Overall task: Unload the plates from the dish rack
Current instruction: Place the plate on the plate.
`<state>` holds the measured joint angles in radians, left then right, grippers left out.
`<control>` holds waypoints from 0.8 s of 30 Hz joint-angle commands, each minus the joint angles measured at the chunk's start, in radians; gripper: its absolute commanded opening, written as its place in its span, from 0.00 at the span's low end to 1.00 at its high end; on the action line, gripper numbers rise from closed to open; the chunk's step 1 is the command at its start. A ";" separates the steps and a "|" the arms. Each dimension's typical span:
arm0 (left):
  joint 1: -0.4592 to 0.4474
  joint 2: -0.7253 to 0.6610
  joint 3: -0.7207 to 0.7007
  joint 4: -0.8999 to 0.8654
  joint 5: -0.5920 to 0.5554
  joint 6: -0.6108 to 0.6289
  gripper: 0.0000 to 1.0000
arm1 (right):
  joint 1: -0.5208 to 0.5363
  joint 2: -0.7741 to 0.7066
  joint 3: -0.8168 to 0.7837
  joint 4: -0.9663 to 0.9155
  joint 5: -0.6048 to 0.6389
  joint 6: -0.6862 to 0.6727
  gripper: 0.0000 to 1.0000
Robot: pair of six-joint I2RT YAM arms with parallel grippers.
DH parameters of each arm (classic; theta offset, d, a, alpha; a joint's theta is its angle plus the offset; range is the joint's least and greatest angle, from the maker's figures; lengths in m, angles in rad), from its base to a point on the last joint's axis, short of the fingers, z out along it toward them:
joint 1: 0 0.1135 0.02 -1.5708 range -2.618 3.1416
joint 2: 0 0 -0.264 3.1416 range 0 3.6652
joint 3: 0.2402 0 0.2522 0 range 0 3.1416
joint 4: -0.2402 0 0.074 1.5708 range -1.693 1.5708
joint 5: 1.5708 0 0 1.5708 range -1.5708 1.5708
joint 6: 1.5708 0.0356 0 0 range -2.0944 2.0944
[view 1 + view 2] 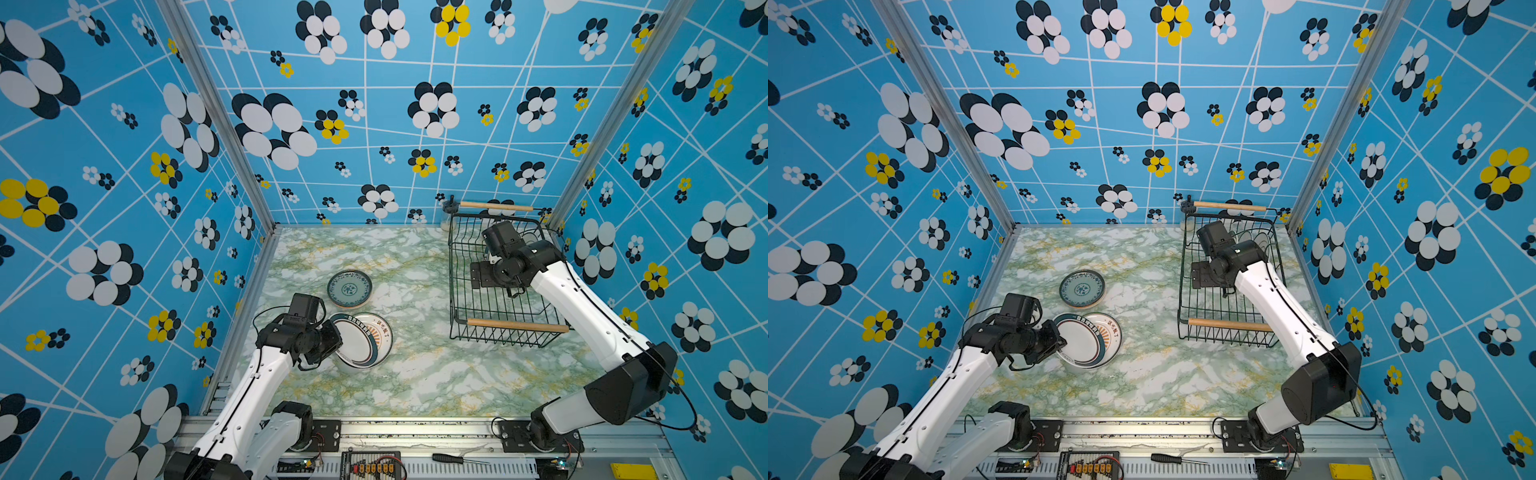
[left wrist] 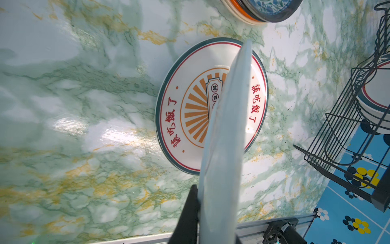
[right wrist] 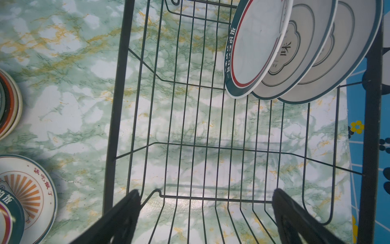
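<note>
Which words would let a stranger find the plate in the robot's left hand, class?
Find the green-veined marble tabletop, then the robot's left hand on its left side. The hand is shut on a round white plate with a teal rim, held tilted on edge over a flat white plate with an orange sunburst; no other plate on the table is tilted.

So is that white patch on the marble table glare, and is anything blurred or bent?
Left wrist view: yes, glare on the glossy green marbled tabletop, and the pale round plate held edge-on near the lens is soft. Right wrist view: the open right end effector looks blurred. In both top views the blue flowered walls splay outward.
</note>
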<state>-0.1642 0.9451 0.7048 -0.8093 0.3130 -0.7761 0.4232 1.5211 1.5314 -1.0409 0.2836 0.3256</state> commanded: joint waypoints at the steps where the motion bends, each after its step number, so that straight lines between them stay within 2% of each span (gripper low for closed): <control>1: -0.004 -0.023 -0.029 0.056 0.003 -0.009 0.00 | 0.002 -0.021 -0.016 -0.018 0.009 0.009 0.99; 10: -0.005 -0.007 -0.080 0.101 0.008 -0.019 0.01 | 0.002 -0.003 -0.023 -0.019 -0.007 0.017 0.99; 20: -0.004 0.018 -0.102 0.097 -0.032 -0.018 0.20 | 0.002 -0.007 -0.039 -0.007 -0.020 0.015 0.99; 24: -0.004 0.027 -0.105 0.101 -0.040 -0.015 0.24 | 0.001 -0.007 -0.045 -0.001 -0.024 0.012 0.99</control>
<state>-0.1646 0.9668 0.6121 -0.7036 0.2943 -0.7937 0.4232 1.5211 1.4990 -1.0401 0.2749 0.3290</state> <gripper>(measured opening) 0.238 0.992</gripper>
